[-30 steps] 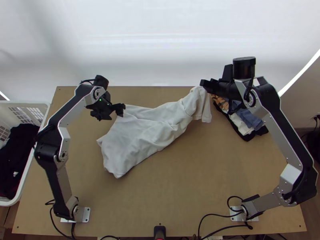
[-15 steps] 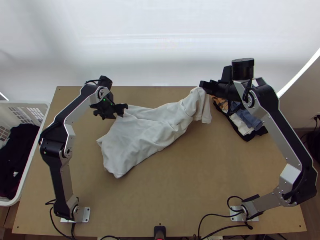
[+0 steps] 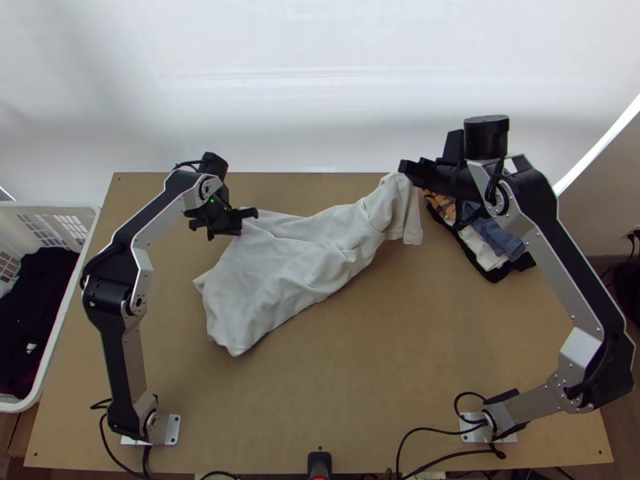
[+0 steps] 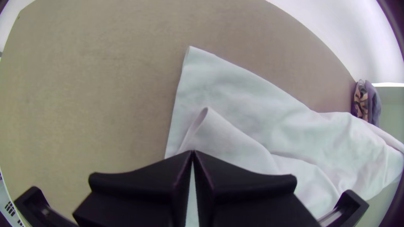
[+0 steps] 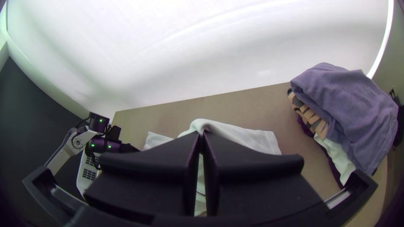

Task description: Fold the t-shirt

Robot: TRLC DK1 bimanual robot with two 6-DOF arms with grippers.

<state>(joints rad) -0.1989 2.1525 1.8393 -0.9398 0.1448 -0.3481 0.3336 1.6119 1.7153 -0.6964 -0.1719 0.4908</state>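
- Folding comes next, I think; the shirt (image 3: 280,280) lies crumpled on the table (image 3: 384,384), its long way slanting to the far edge.
- The right gripper (image 5: 201,134) pinches the raised end.
- The left gripper (image 4: 192,153), closed, is nearer the wide end; can't tell if it has cloth.

T-shirt (image 5: 253,140) pinched in jaws; clothes (image 5: 347,103) apart

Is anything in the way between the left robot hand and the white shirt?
No, I can't see anything between the left gripper and the white shirt. That gripper's shut fingertips are right at the cloth. The clothes pile is farther off, near the right gripper.
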